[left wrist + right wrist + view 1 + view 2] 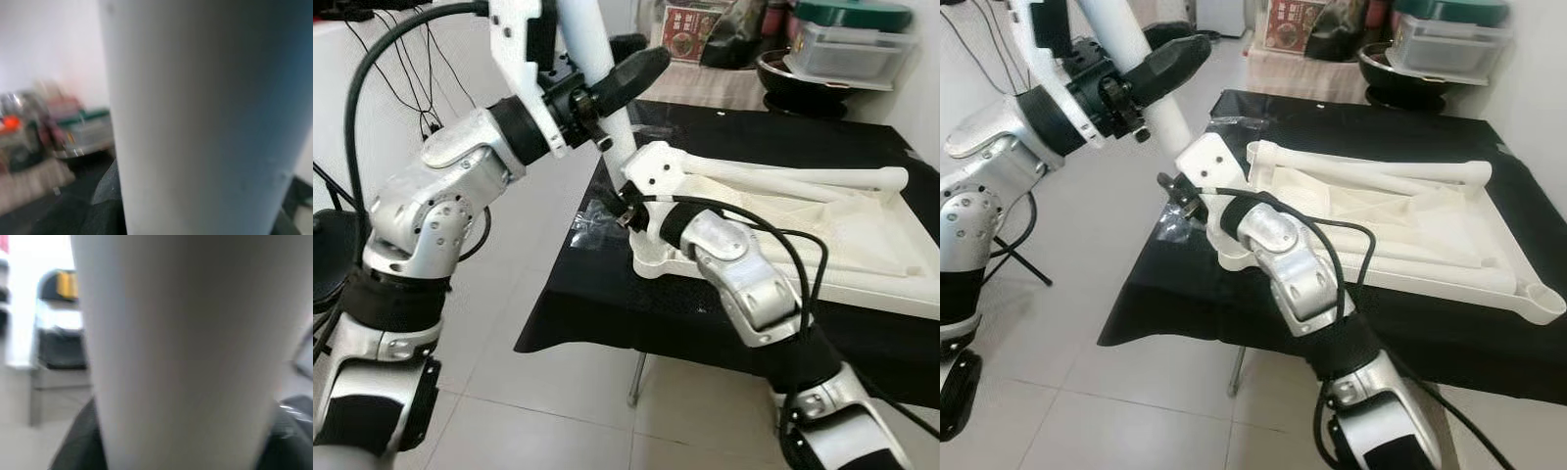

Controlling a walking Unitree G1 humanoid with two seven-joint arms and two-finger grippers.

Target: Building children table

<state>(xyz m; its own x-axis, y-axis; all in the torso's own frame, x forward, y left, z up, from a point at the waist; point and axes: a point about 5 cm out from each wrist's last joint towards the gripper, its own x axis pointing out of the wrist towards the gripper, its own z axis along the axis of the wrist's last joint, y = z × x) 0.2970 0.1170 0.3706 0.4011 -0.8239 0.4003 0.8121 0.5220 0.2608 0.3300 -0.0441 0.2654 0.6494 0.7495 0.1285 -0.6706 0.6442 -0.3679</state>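
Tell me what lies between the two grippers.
A bare stretch of the white table leg: the left gripper holds it higher up, the right gripper lower, beside the tabletop's corner socket, in the right eye view.

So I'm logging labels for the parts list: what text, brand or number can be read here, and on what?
None is legible.
Red printed packet behind the table: print too small and blurred to read.
White table leg, white tabletop: no marking seen.
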